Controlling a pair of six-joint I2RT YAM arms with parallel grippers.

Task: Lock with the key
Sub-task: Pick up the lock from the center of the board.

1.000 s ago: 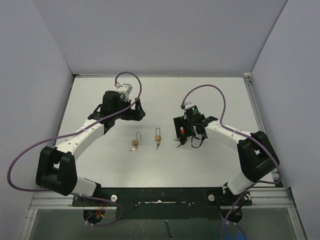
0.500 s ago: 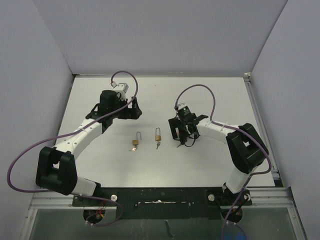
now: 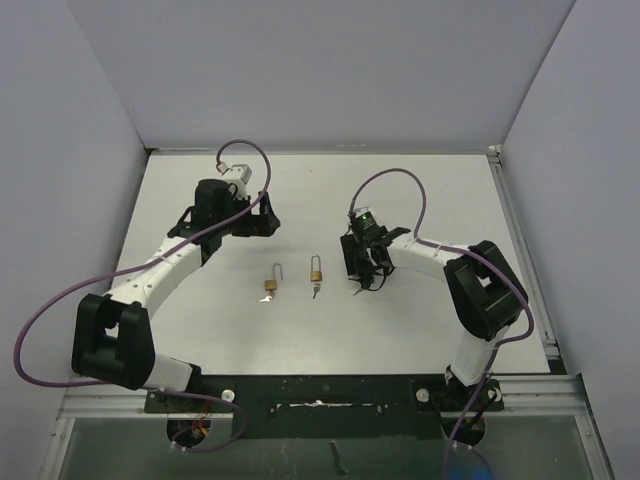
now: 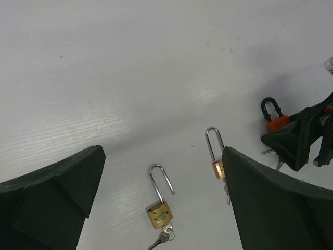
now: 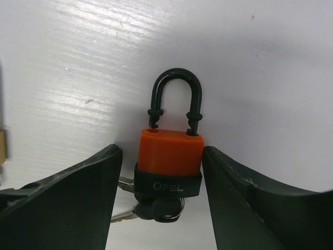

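- Straddling the orange-bodied padlock with a black shackle (image 5: 170,151), the right gripper (image 5: 161,152) stands part-spread, with fingers at the body's 9 and 3 o'clock. A sliver of gap shows at 9 o'clock, so nothing is clamped.
- Shackle points to 12 o'clock. The silver key bunch (image 5: 148,211) sits under the lock at 6 o'clock.
- Left gripper (image 4: 162,156) hangs fully spread and empty over the white tabletop (image 3: 420,190).
- Near brass padlock (image 4: 159,213) and far brass padlock (image 4: 218,167) lie at 9 o'clock of the orange one.
- Progress, as judged: early. The grasp, the shackle press and the key turn all remain.
- Count: three padlocks, one orange and two brass, each keyed.
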